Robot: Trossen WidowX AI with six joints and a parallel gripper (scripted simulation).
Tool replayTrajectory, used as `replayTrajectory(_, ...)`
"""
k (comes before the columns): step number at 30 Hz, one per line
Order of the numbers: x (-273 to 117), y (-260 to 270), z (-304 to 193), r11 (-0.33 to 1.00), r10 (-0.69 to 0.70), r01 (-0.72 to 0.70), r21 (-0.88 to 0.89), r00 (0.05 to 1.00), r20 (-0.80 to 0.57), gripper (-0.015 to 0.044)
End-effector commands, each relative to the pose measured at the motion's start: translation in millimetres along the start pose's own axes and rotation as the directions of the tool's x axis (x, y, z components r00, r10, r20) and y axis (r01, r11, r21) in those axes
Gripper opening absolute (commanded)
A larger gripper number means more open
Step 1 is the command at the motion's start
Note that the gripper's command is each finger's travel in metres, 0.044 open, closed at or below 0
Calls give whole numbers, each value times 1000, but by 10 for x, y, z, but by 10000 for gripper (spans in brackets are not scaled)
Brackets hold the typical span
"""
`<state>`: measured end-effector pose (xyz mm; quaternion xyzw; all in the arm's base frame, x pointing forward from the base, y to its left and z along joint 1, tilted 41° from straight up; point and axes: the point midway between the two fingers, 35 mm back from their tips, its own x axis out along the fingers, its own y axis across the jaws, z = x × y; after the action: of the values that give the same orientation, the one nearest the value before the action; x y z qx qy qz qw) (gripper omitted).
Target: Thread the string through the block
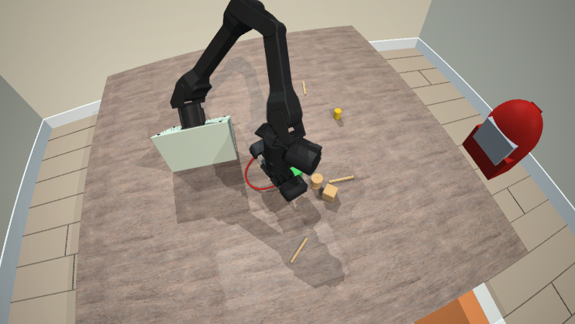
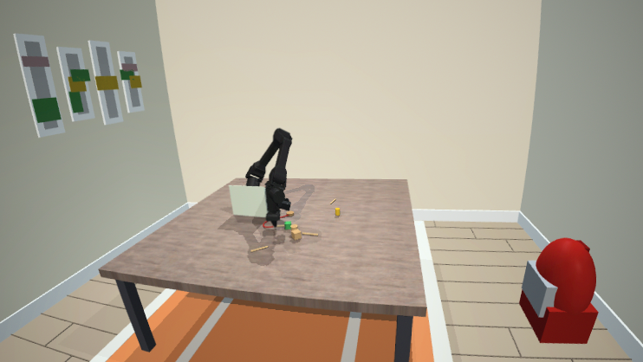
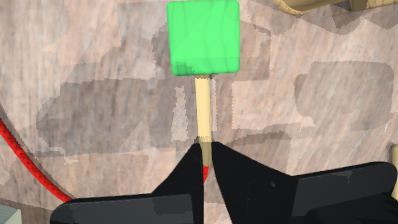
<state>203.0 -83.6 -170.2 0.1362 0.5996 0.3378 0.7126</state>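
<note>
The green block (image 1: 297,173) (image 2: 288,225) (image 3: 204,37) stands on the table. My gripper (image 2: 275,224) (image 3: 205,149) is low and shut on the string's stick (image 3: 203,107), near its string end. The stick points straight at the block's near side, and its far end is hidden at the block. The hole itself does not show, and I cannot tell how deep the stick is in. The red string (image 1: 246,177) (image 2: 265,224) (image 3: 20,154) curves over the table behind the fingers. The wooden button (image 2: 289,213) lies beyond the arm. In the top view, the fingertips are hidden.
A round wooden piece (image 1: 317,181) (image 2: 294,227) and a wooden cube (image 1: 329,193) (image 2: 295,235) stand close to the block, beside a loose stick (image 1: 341,179) (image 2: 310,234). Another stick (image 1: 298,249) (image 2: 259,248) lies in front. A yellow cylinder (image 1: 337,113) (image 2: 337,211) stands farther back. A pale panel (image 1: 201,146) (image 2: 247,201) stands left.
</note>
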Motion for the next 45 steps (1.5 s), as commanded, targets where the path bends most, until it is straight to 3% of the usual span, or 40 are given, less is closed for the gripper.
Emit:
replayTrajectory(1, -24, -10, 64, 1000, -6, 6, -2, 1000, 6, 0)
replayTrajectory(35, -26, -1, 366, 1000, -4, 5, -3, 1000, 7, 0)
replayTrajectory(40, -13, -3, 347, 1000, -3, 3, -4, 1000, 2, 123)
replayTrajectory(45, -239, -25, 357, 1000, -6, 6, -3, 1000, 1, 123)
